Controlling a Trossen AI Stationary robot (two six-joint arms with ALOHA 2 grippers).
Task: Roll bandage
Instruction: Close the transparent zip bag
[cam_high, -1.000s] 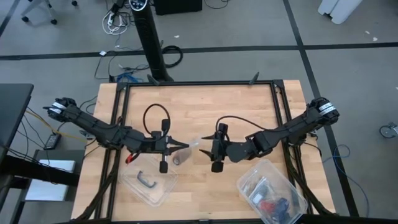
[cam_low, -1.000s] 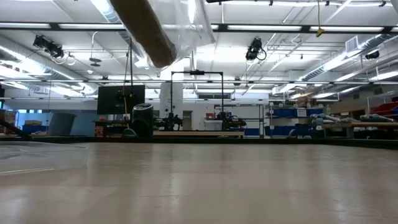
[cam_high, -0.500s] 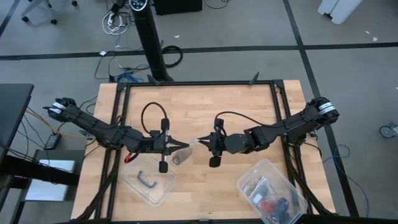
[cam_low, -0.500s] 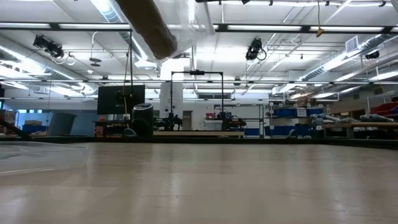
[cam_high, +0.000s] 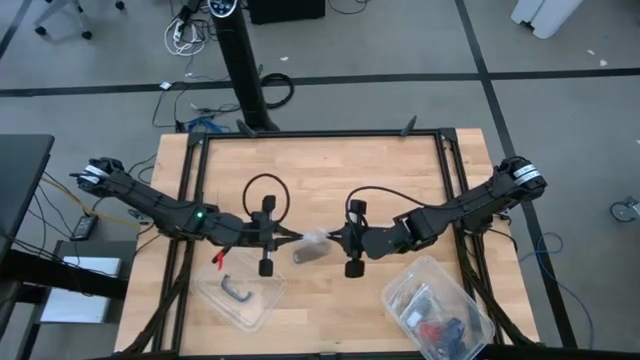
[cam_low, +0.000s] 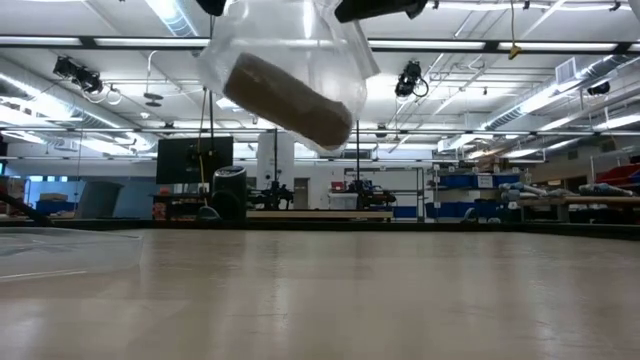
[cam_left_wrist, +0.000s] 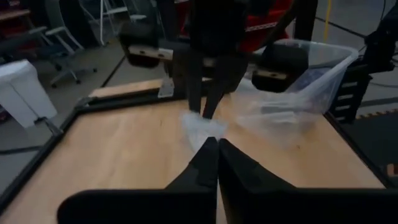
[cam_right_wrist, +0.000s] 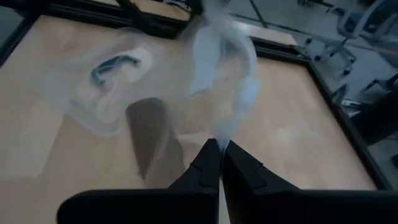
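bandage (cam_high: 306, 254) hanging in bag (cam_high: 316, 239) above desk (cam_high: 320, 170) centre | bag stretching between left hand (cam_high: 297, 240) and right hand (cam_high: 330, 238)

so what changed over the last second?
The right gripper moved in and shut its jaws on the clear plastic bag, opposite the left gripper, also shut on it. The brown rolled bandage inside swung lower. The two clear plastic tubs stayed put.

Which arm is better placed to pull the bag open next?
Neither clearly: the left gripper and right gripper each pinch a top edge of the clear bag holding the bandage above the table.
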